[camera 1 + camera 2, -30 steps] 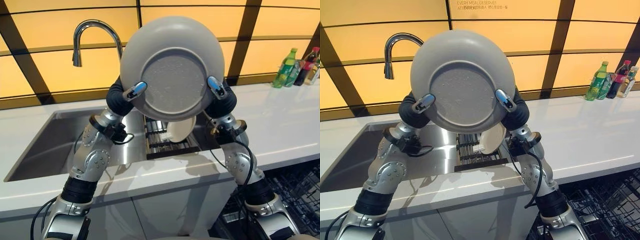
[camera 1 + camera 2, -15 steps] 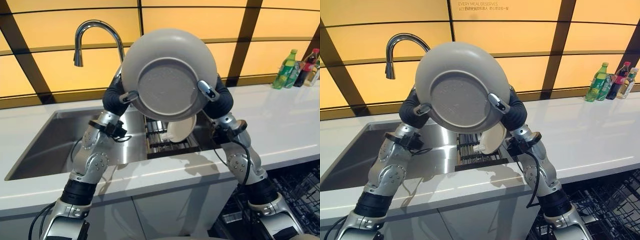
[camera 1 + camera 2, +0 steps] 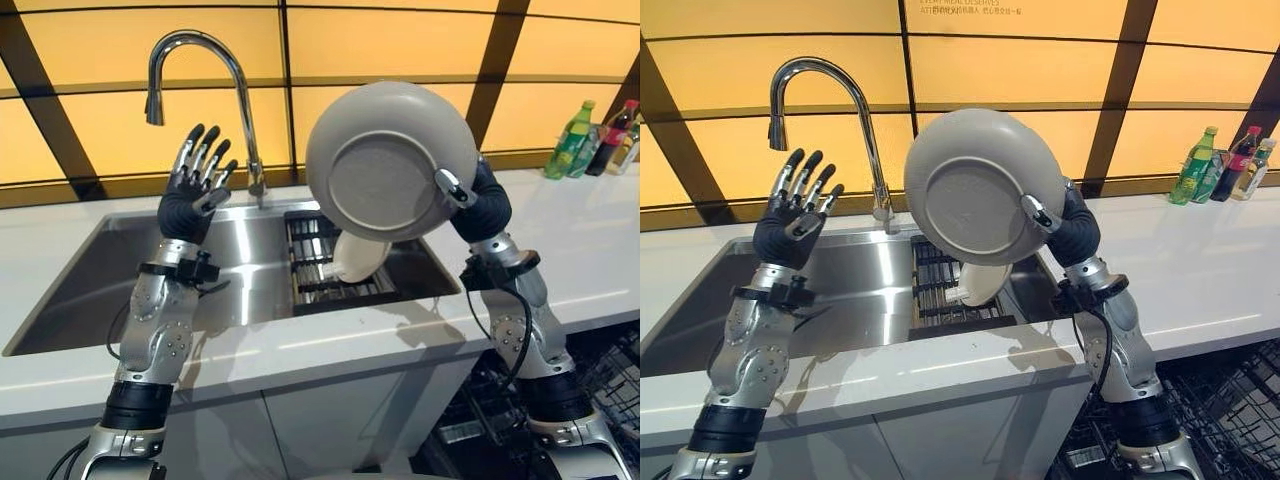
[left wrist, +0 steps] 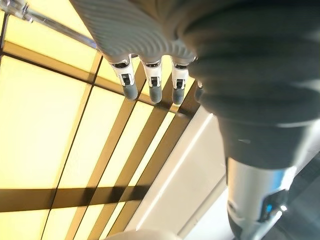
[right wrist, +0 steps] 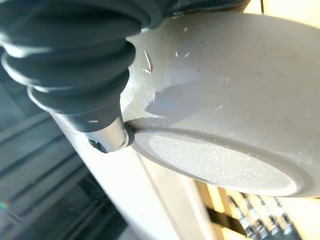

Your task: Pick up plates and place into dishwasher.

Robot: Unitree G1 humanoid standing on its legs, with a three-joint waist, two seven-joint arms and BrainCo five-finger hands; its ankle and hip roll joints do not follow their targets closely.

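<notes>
Plate [image 3: 392, 160], grey and tilted with its underside toward the camera, is held up above the sink [image 3: 120, 275] by the right hand [image 3: 472, 200], thumb on the base and fingers curled round the rim. A paler plate [image 3: 360, 258] leans in the dark rack [image 3: 315, 262] inside the sink. Left hand [image 3: 195, 180] is raised beside the tap [image 3: 200, 80], fingers spread wide, holding nothing. White tabletop [image 3: 560, 250] surrounds the sink; bottles [image 3: 590, 135] stand far right against amber wall panels [image 3: 80, 130].

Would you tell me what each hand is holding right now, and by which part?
The right hand holds the grey plate by its rim, thumb on the underside. The left hand is open, holding nothing.
</notes>
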